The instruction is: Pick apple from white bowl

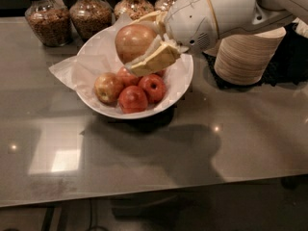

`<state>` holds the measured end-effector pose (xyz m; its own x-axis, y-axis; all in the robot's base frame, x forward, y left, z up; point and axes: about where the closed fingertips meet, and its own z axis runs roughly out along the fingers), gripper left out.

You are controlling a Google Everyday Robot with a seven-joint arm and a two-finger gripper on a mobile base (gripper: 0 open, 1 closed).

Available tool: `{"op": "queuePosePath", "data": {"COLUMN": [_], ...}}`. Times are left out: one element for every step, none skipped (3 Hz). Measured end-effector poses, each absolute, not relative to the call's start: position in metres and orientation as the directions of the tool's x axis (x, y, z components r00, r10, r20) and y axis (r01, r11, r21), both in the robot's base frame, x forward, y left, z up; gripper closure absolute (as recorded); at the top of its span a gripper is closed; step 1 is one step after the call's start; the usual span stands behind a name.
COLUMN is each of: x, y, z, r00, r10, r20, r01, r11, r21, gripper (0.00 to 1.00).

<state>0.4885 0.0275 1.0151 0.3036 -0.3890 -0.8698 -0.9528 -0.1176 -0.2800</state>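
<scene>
The large pale yellow-orange apple (pixel 134 42) is held between the cream fingers (pixel 155 59) of my gripper (pixel 147 40), lifted above the white bowl (pixel 182 81). The gripper is shut on the apple. It reaches in from the upper right on the white arm (pixel 226 11). The bowl is lined with crinkled white paper (pixel 72 71). In it lie two deep-red apples (pixel 133 99) and a smaller yellowish-red apple (pixel 108 87). Another red apple is partly hidden under the gripper.
Several glass jars of grains (pixel 44 14) stand along the back edge. A stack of tan paper bowls (pixel 248 57) stands right of the white bowl on a dark mat. The grey table (pixel 159 158) stretches to the front.
</scene>
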Motion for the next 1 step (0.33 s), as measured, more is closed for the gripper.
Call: {"op": "queuePosePath", "data": {"x": [0.4885], "y": [0.0275], "z": [1.0151], "r00": [0.304], "r10": [-0.389], "r20": [-0.87], "r01": [-0.953], "r11": [-0.118], "r21": [-0.28], "gripper": [1.0]}}
